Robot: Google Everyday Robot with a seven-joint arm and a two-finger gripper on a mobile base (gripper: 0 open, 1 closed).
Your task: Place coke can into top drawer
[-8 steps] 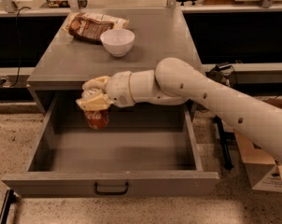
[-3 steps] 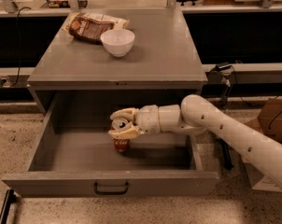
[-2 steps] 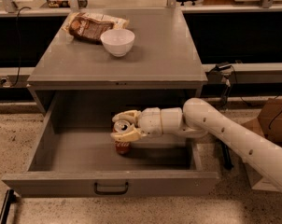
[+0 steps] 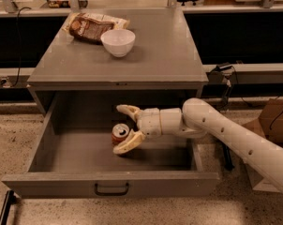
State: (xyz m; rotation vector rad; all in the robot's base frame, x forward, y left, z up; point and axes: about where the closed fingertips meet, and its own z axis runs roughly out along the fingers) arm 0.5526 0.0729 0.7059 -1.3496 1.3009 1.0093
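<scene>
the gripper (image 4: 118, 129) is sitting low inside the top drawer (image 4: 62, 157), reaching in from the drawer's right side, and its jaws are standing wide apart, one finger toward the drawer's back, the other finger (image 4: 128, 143) toward its front panel. the coke can (image 4: 120, 133) is standing upright on the drawer floor, silver top facing up, right in the gap between them, around the drawer's middle. the front finger looks to be touching or just grazing the can's side, while the back one is showing clear space. so the can's long axis is running vertical, with the wrist lying to its right. by the look of it, the can is in place, and the safe exit is straight back toward the drawer's right or upward, since any swing toward the drawer's back could tip it. above the drawer, a white bowl (image 4: 118, 42) and a snack bag (image 4: 89, 26) are sitting well apart from the action.
</scene>
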